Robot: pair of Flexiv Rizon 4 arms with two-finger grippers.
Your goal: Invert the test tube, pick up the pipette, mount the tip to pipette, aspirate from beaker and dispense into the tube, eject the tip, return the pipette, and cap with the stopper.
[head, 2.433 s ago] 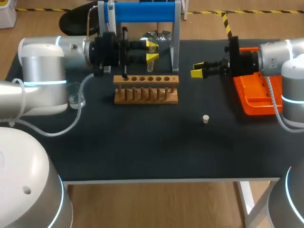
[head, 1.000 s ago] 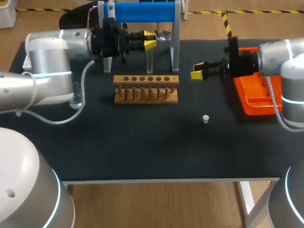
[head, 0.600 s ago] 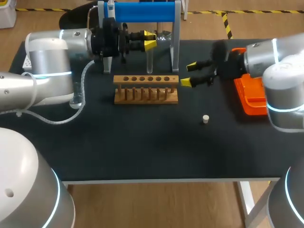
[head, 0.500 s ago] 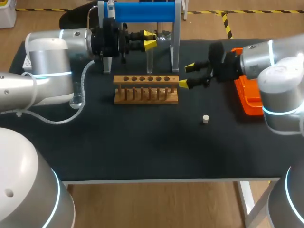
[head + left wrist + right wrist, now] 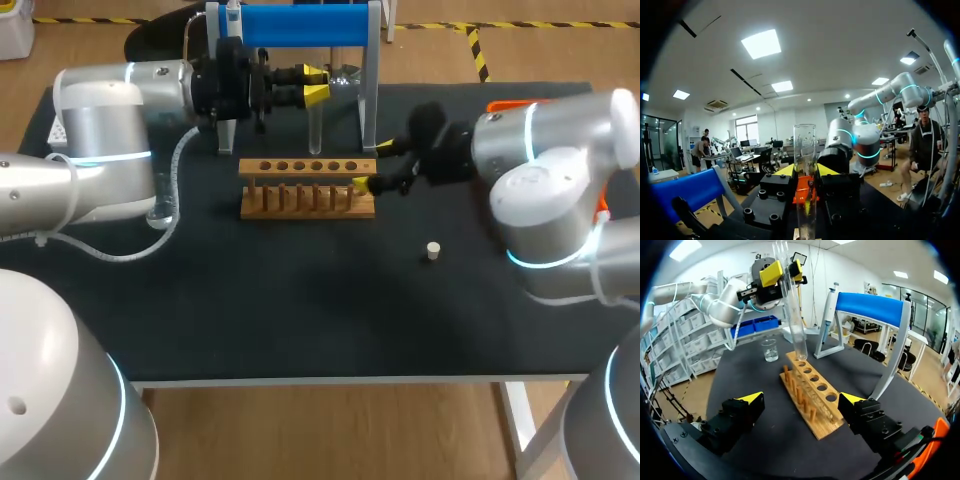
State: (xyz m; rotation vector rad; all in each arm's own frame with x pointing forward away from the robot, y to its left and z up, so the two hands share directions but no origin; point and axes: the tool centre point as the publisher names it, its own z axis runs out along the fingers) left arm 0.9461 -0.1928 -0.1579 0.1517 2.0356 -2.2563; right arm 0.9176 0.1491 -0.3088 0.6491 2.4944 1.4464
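Black tabletop [image 5: 300, 300]: my left gripper [image 5: 316, 85] clamps the upright test tube [image 5: 316, 125] just behind the rack [image 5: 308, 187]; my right gripper [image 5: 372, 165] gapes wide at the rack's right end; left of the rack, my arm half-hides the beaker [image 5: 162, 210].

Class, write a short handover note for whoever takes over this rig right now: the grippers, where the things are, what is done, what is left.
Left gripper: shut on the test tube, upright, round end down, close above the rack, not in a hole.
Right gripper: open, empty, at the rack's end.
Pipette hangs on the blue stand; beaker and stopper on the table; orange tip box behind the right arm.
Done: tube seemingly turned upright.
Left: seat tube, then pipette, tip, transfer, eject, return, cap.
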